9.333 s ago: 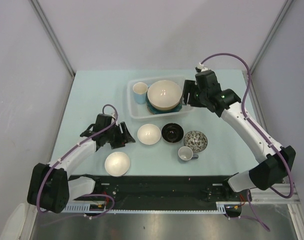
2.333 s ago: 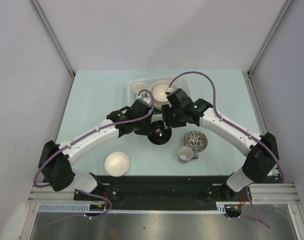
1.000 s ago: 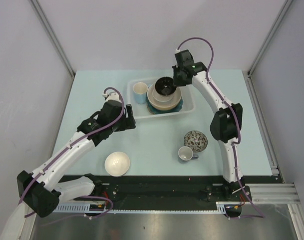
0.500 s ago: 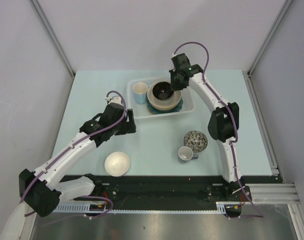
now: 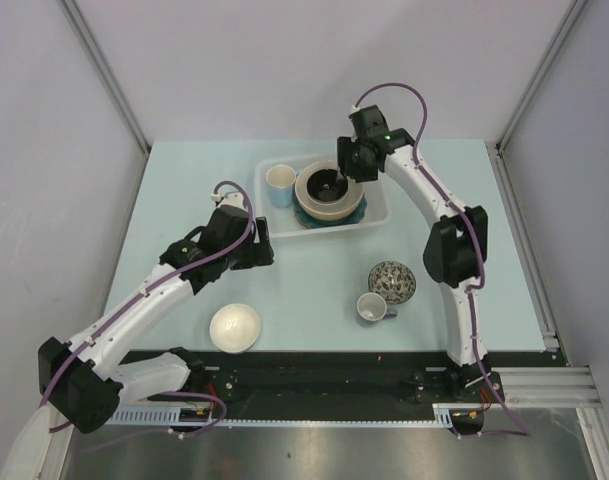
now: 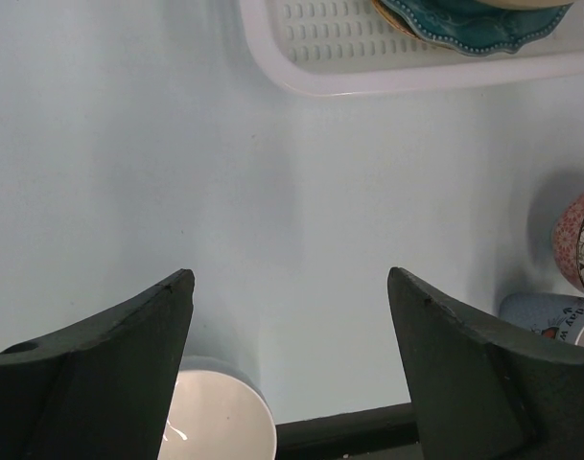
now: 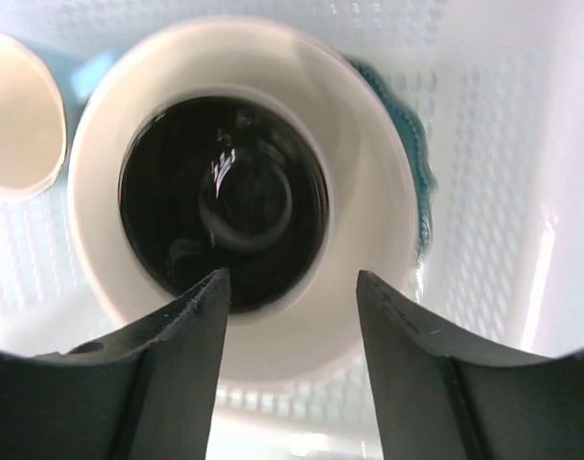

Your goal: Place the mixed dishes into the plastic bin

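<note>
Black bowl [image 5: 327, 185] is sitting upright, nesting in big white bowl [image 5: 306, 197], stacking on teal scalloped plate [image 5: 357, 212] inside plastic bin [image 5: 377, 205]; pale mug [image 5: 280, 185] is standing beside them. Speckled bowl [image 5: 392, 281], small mug [image 5: 371, 307] just beside it, and small white bowl [image 5: 234, 327] are sitting on the surface [image 5: 184, 190].

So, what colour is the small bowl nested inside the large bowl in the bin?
Glossy black; the small bowl shows best in the right wrist view.

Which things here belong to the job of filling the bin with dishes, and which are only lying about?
Of the job: plastic bin; in it black bowl, large white bowl, teal plate, light blue mug; on the table speckled bowl, small mug, small white bowl.
Not of the job: table, purple cables.
</note>
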